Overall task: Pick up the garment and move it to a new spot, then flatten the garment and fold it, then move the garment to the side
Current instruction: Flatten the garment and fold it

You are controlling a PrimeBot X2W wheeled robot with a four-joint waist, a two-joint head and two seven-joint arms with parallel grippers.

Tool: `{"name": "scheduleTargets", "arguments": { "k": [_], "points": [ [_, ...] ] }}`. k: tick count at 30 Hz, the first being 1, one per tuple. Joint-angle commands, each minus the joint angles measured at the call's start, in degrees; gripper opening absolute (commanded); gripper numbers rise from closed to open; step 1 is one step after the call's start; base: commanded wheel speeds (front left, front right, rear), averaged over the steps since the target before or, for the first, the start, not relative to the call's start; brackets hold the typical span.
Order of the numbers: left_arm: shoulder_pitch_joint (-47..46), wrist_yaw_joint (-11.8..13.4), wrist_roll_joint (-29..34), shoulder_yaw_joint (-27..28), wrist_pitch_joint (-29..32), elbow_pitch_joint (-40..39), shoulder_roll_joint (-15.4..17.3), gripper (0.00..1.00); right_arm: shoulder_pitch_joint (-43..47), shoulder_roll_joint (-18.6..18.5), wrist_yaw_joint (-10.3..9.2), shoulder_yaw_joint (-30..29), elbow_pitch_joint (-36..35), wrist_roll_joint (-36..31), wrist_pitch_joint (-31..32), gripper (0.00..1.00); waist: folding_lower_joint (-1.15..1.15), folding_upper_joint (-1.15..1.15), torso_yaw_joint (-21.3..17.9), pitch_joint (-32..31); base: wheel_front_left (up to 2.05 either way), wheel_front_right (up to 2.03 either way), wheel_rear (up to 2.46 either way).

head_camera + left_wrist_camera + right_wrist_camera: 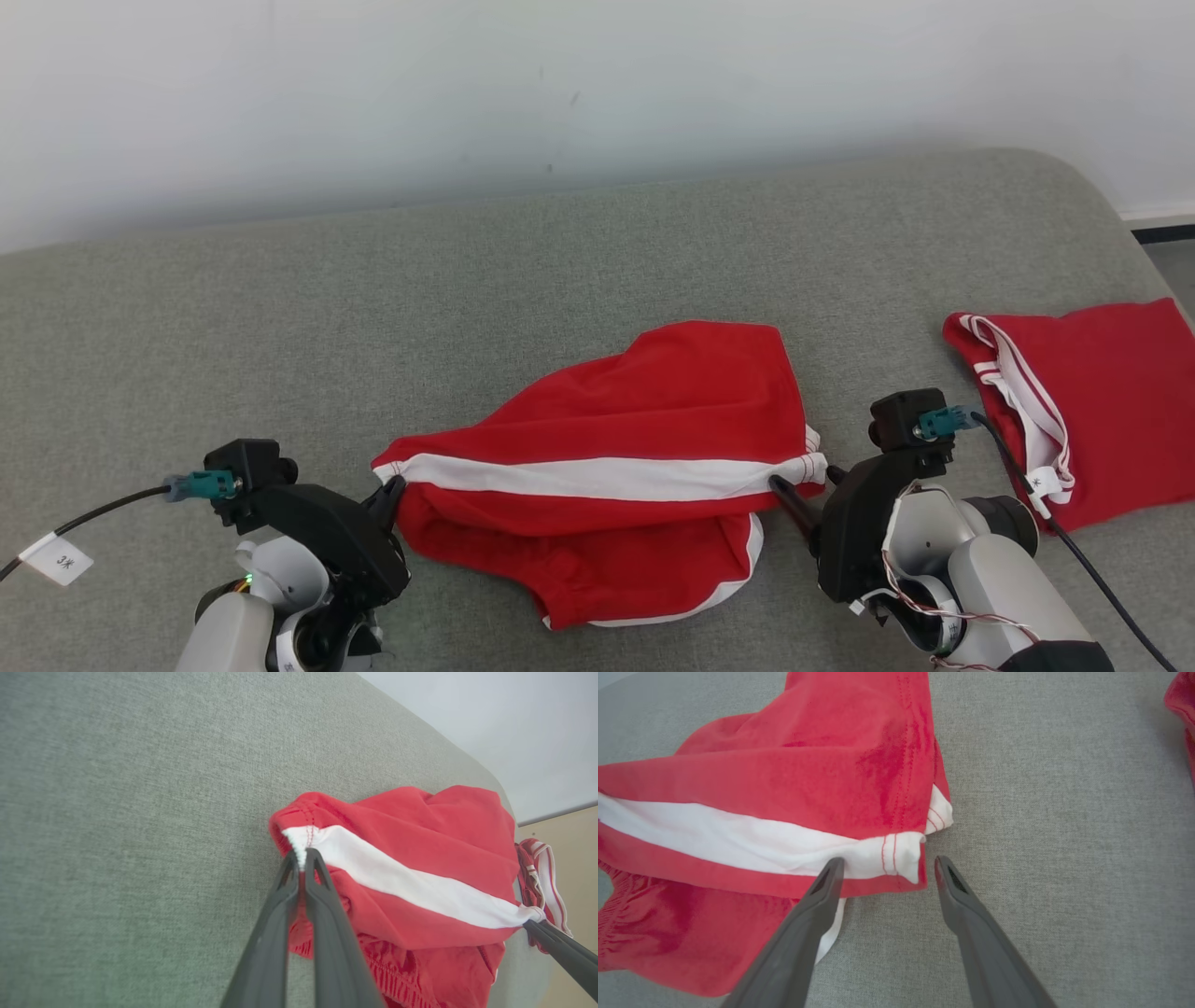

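The left pincer clamps the garment at one corner; the right pincer gapes wide astride the other.

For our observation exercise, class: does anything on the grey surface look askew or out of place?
The red garment in the middle lies bunched and doubled over itself, not flat. The left gripper is shut on one end of its white stripe; the right gripper stands open at the other.

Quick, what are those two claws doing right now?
Left gripper: closed, pinching a corner of the red shorts.
Right gripper: open, holding nothing.
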Motion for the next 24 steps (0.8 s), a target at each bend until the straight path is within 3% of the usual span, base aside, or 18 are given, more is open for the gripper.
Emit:
{"name": "scheduleTargets", "arguments": {
  "k": [1, 5, 6, 7, 8, 9, 10, 11, 24],
  "points": [
    [-0.4, 0.12, -0.46, -0.07, 0.06, -0.34, 0.25, 0.0, -0.77, 0.25, -0.14, 0.26, 0.63, -0.2, -0.38, 1.0, -0.01, -0.01, 0.08, 0.3, 0.0, 0.0, 0.0],
    [-0.6, 0.02, -0.63, -0.32, 0.09, -0.6, 0.08, 0.0, -1.92, 0.52, -0.14, 1.18, 2.12, 0.35, -0.83, 1.0, -0.01, -0.01, 0.39, 0.64, 0.0, 0.0, 0.0],
    [-0.64, 0.01, -0.63, -0.41, 0.13, -0.63, 0.01, 0.0, -2.14, 0.61, -0.14, 1.42, 2.43, 0.56, -0.82, 0.97, -0.01, -0.01, 0.47, 0.69, 0.0, 0.0, 0.0],
    [-0.68, 0.02, -0.62, -0.44, 0.11, -0.68, -0.03, 0.0, -2.53, 0.76, -0.14, 1.63, 2.5, 0.89, -1.11, 0.84, -0.01, -0.01, 0.52, 0.74, 0.0, 0.0, 0.0],
    [-0.68, 0.02, -0.62, -0.44, 0.11, -0.68, -0.03, 0.0, -2.53, 0.76, -0.14, 1.63, 2.5, 0.89, -1.11, 0.84, -0.01, -0.01, 0.52, 0.74, 0.0, 0.0, 0.0],
    [-0.7, 0.02, -0.67, -0.44, 0.01, -0.74, -0.02, 0.0, -2.86, 0.84, -0.14, 1.82, 2.58, 1.27, -1.38, 0.46, -0.01, -0.01, 0.56, 0.77, 0.0, 0.0, 0.0],
    [-0.69, 0.01, -0.72, -0.43, -0.06, -0.76, -0.01, 0.0, -3.06, 0.87, -0.14, 2.03, 2.57, 1.43, -1.83, 0.3, -0.01, -0.01, 0.58, 0.78, 0.0, 0.0, 0.0],
    [-0.68, -0.01, -0.79, -0.42, -0.12, -0.79, 0.06, 0.0, -3.17, 0.8, -0.14, 2.27, 2.52, 1.53, -2.33, 0.0, -0.01, -0.01, 0.58, 0.77, 0.0, 0.0, 0.0],
    [-5.13, -1.66, -4.22, 2.63, -2.51, -4.63, 1.01, 0.0, -7.85, -0.35, -0.15, 3.07, -1.06, 3.32, -6.99, 0.0, -0.01, -0.01, 0.03, 2.02, 0.0, 0.0, 0.0]
  ]
}}
